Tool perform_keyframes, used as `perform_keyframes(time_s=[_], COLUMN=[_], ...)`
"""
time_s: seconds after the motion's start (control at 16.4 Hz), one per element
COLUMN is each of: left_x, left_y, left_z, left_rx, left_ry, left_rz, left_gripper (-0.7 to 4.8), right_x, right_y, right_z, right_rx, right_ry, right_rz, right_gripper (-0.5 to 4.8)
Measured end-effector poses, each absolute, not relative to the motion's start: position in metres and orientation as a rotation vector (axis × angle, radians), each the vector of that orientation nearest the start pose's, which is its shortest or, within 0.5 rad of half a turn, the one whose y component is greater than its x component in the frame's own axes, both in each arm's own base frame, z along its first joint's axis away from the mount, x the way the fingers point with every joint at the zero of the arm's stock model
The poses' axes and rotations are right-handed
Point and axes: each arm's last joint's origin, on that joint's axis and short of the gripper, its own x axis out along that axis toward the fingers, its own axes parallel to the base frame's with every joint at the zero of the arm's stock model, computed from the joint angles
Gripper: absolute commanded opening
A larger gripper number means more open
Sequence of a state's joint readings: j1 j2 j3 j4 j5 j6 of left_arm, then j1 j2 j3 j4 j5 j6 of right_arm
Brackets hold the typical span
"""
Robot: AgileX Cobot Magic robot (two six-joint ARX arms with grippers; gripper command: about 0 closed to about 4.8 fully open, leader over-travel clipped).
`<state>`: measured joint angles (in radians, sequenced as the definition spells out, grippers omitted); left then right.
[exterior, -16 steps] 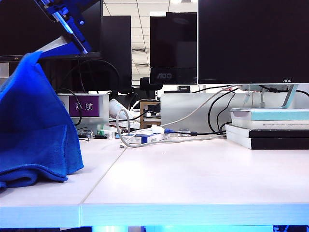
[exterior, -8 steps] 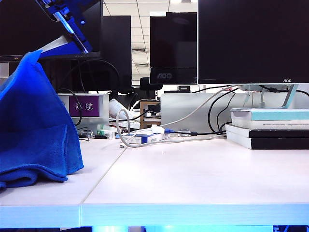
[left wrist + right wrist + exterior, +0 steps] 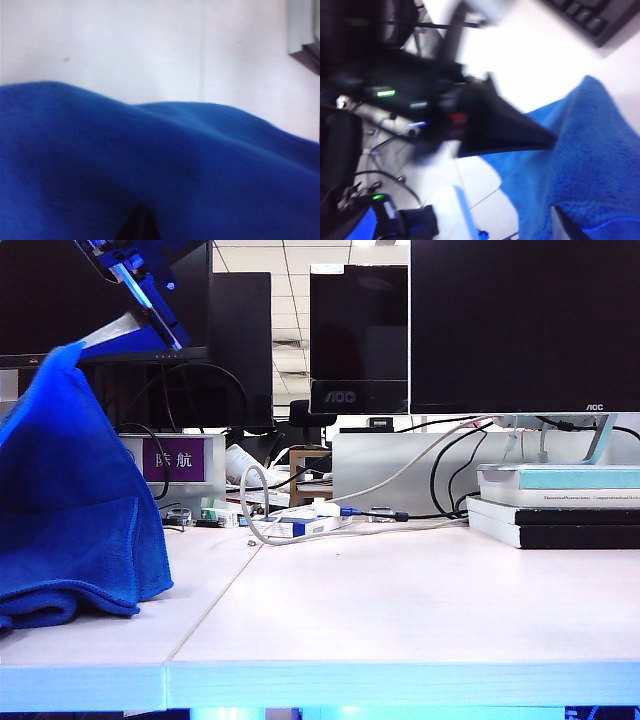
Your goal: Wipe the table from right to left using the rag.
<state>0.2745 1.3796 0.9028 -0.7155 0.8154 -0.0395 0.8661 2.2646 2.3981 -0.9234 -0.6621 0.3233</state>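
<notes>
Since a second ago the left gripper has come well down, while the rag's peak has crept a touch toward the left edge of the exterior view.

Nearest us, the desk (image 3: 400, 600) runs bare and pale across the lower middle and right. The rag (image 3: 70, 500) is bunched at the lower left, its bottom folds on the desk and the rest pulled up like a tent toward the upper left. At that peak a pale finger (image 3: 110, 332) on a blue arm (image 3: 140, 285) touches the cloth; from here I cannot say whose arm it is.

The right gripper (image 3: 559, 177) is right at the cloth, its jaws spread wide with blue pile between the dark finger and a pale sliver. Whether they really pinch it, I cannot tell. The left gripper is buried under the rag in its own view, but its jaws are shut; whether on anything is anyone's guess too.

Farther back lie the cables (image 3: 300, 525), the books (image 3: 560, 505) at right and the monitors (image 3: 520, 325).

My read is that the left gripper is still on its way down. To wipe well, lower the cloth so a broad flat fold presses on the desk instead of a hanging corner. Any fresh pass should start at the right, near the books, and stay clear of those cables.
</notes>
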Motion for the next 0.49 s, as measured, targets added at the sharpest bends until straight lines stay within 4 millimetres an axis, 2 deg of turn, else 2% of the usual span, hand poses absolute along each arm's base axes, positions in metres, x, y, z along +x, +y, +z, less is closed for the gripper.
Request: perform_keyframes(time_s=[0.12, 0.24, 0.49], left_x=[0.253, 0.260, 0.267], left_y=[0.044, 0.038, 0.026], left_z=[0.206, 0.199, 0.198], left_rx=[-0.630, -0.564, -0.501], left_ry=[1.111, 1.143, 1.115], left_rz=[-0.412, -0.365, -0.395], left_gripper=[-0.05, -0.05, -0.05], right_x=[0.301, 0.299, 0.293], right_y=[0.383, 0.379, 0.365], right_z=[0.337, 0.347, 0.376], right_rx=[0.163, 0.168, 0.186], right_ry=[1.083, 1.051, 0.961], right_rz=[1.310, 1.323, 1.352], right_gripper=[4.79, 4.79, 4.79])
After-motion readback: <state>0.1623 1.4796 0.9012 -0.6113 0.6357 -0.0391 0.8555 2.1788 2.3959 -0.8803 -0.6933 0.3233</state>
